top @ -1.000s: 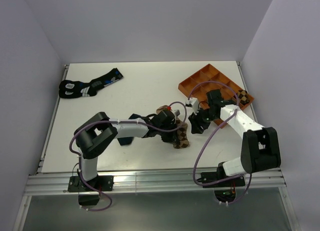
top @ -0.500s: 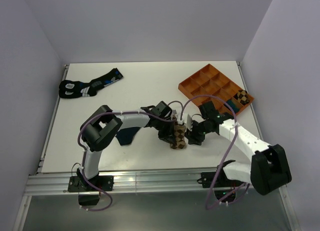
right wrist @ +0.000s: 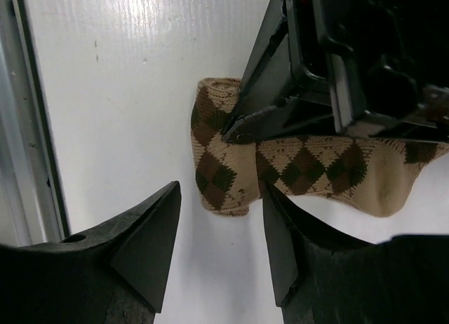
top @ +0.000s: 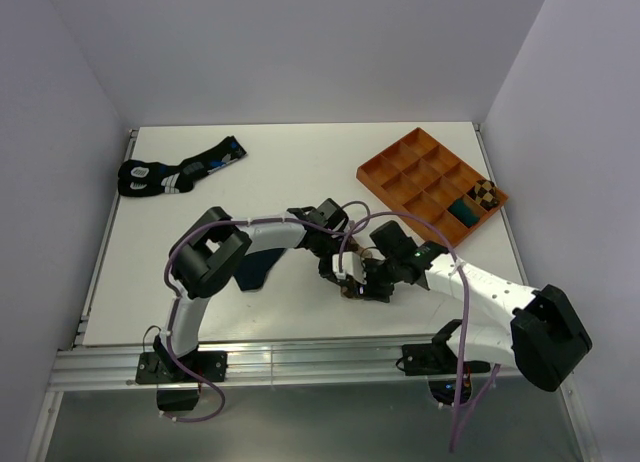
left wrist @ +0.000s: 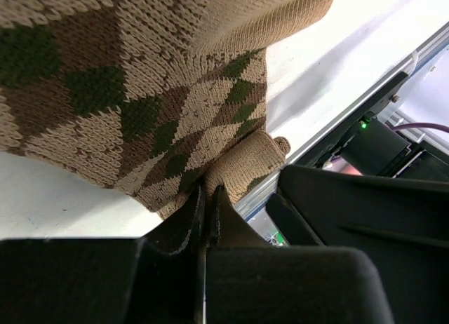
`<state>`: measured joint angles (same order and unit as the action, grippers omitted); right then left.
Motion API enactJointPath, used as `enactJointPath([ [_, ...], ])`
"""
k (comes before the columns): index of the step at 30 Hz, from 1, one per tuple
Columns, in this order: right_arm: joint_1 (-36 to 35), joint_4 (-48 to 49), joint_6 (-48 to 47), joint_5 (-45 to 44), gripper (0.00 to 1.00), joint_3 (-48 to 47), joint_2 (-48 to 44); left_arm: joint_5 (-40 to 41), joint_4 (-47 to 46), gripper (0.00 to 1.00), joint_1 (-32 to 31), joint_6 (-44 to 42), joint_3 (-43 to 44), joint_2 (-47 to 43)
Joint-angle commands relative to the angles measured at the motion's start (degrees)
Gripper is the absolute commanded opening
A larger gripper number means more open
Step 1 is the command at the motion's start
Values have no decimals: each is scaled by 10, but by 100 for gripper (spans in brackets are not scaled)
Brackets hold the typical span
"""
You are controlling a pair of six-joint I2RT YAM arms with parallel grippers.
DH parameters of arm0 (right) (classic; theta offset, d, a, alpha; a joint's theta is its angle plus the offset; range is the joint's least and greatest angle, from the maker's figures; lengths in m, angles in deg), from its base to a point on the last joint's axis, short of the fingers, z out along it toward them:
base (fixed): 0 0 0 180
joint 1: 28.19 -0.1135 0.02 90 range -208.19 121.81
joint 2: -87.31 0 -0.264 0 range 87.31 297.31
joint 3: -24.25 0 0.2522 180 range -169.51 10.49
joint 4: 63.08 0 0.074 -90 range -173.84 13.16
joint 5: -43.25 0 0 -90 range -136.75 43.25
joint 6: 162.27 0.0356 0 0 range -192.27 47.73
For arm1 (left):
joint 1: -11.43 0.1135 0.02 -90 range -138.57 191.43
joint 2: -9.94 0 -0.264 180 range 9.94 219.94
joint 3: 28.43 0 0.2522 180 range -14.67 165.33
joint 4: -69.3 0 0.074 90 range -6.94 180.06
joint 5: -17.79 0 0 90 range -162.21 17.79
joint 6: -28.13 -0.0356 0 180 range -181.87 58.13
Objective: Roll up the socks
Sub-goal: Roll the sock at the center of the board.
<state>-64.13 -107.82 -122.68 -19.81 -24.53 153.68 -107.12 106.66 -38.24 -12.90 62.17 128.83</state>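
The tan argyle sock [right wrist: 302,168] lies on the white table near its front edge, one end folded over. My left gripper [left wrist: 208,192] is shut on the sock's edge [left wrist: 238,163]; in the right wrist view its fingertips [right wrist: 235,131] pinch the fabric from above. My right gripper [right wrist: 221,192] stands open, its fingers straddling the folded end without touching it. In the top view both grippers [top: 345,272] [top: 368,280] meet over the sock [top: 352,288], which is mostly hidden. The navy sock [top: 256,269] lies flat to the left, partly under the left arm.
An orange compartment tray [top: 412,162] sits at the back right, with a rolled argyle bundle [top: 485,193] and a dark bundle [top: 462,212] in it. Black socks with blue and white markings [top: 175,172] lie at the back left. The table's front rail [right wrist: 28,127] is close by.
My right arm has moved toward the front edge and slightly left, to the folded end of the argyle sock. My left gripper has turned with the sock.
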Motion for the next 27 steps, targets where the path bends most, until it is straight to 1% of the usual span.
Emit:
enactJointPath([
  [1,-13,44,1,-21,57,12,10,-7,22,0,2,-12,15,9],
  [9,-52,85,9,-65,57,37,16,-16,29,0,5,-16,27,22],
  [14,-67,110,15,-78,56,45,32,-22,29,1,7,-14,35,31],
  [17,-71,123,22,-83,51,50,41,-27,24,2,7,-12,34,32],
  [21,-72,129,33,-83,33,51,53,-29,11,6,9,1,29,29],
  [23,-72,127,32,-87,28,55,59,-26,-1,13,10,8,20,21],
  [24,-72,124,33,-87,26,58,56,-24,-10,20,12,19,4,17],
  [25,-72,122,32,-84,25,59,53,-22,-20,23,14,26,-5,11],
  [27,-71,113,32,-79,23,64,47,-11,-54,26,22,44,-24,-8],
])
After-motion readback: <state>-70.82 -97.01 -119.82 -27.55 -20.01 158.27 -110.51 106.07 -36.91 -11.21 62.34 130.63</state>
